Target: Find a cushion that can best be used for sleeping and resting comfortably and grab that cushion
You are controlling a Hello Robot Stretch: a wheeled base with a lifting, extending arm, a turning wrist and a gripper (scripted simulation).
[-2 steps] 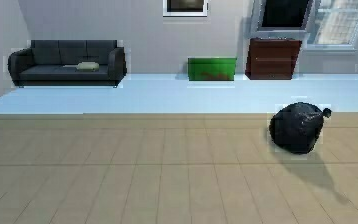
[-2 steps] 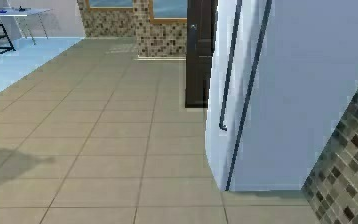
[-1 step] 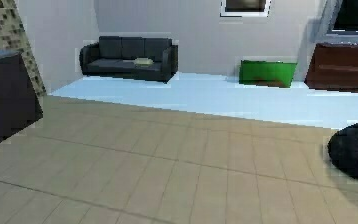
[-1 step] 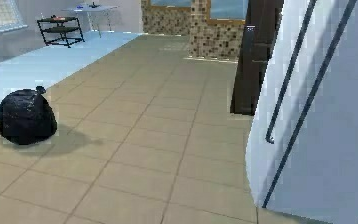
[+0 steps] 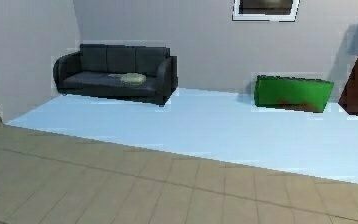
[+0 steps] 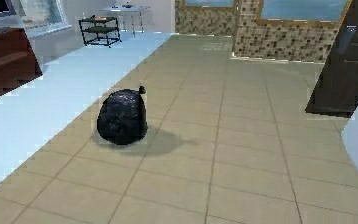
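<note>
- Arm side view first: could not tell the gripper's state, whether released, clenched or grasping anything.
- Saw nearest a black bag, knotted at the top, sitting on the tan tiled floor left of the view's middle.
- Noted a pale blue floor along the arm side view's left, meeting the tiles in a straight slanting edge near the bag.
- Found a dark reddish cabinet at the left edge, standing on the pale blue floor, well apart from the bag.
- Farther out, made out a small black trolley with shelves; too small to tell what stood on it.
- Saw a mosaic wall of brown and tan at the far end, and a dark door at the right edge.
- Forward view: found a dark sofa with three back cushions against the far wall at the left, standing on the pale blue floor.
- Spotted the cushion — pale, flattish, lying on the sofa's seat, right of the seat's middle.
- Saw a green box by the same wall toward the right, well apart from the sofa.
- Noted a framed picture on the wall above the green box, cut by the top edge.
- Saw tan tiles again across the forward view's foreground — nearer than the blue floor.
</note>
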